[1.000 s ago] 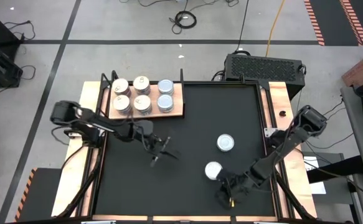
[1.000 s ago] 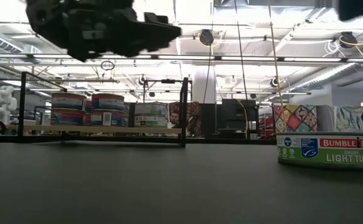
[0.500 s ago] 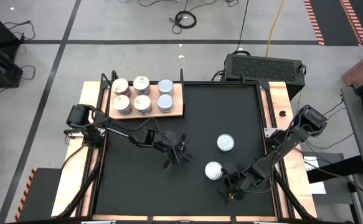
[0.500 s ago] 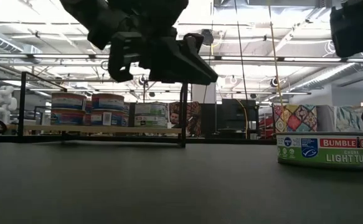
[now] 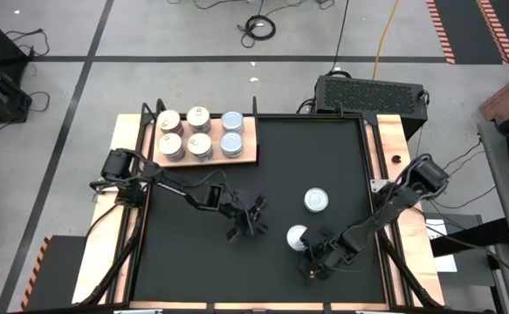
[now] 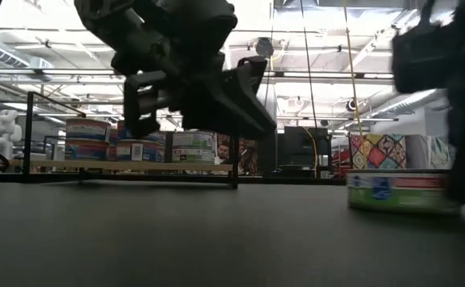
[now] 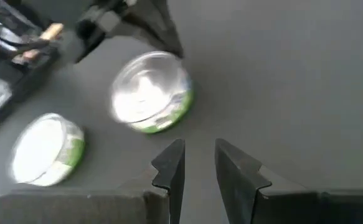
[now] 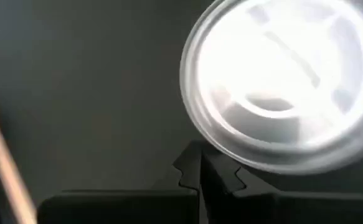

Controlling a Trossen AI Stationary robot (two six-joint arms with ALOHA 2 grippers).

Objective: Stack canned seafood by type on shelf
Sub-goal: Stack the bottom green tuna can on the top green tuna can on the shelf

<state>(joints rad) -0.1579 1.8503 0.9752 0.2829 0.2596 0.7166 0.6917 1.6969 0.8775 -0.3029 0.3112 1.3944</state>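
Black table (image 5: pixel 193 270) holds a wooden shelf (image 5: pixel 252 153) at 11 o'clock. Six stacks of tins (image 5: pixel 199 133) sit on it in a 3-by-2 block: the four toward 9 o'clock have silvery tops, the two toward 3 have pale blue tops; low view shows them stacked two high.

Left arm (image 5: pixel 171 186) reaches from 9 o'clock toward table centre. Right arm (image 5: pixel 385 208) comes in from 3 o'clock, bent toward 5.

Two loose tins lie on the table at about 4 o'clock: one (image 5: pixel 316 201) nearer centre, the other (image 5: pixel 298 236) toward 5, apart from each other. Low view shows a green-banded tin (image 6: pixel 399 190), label blurred.

Left gripper (image 5: pixel 252 216) hovers near centre, off the table, fingers (image 7: pixel 170 167) slightly spread with nothing between them, both loose tins ahead of it.

Right gripper (image 5: pixel 311 255) is at 5 o'clock, just beside the nearer-5 tin, fingers pressed together, holding nothing; tips probably touch the tin's side, hard to tell.
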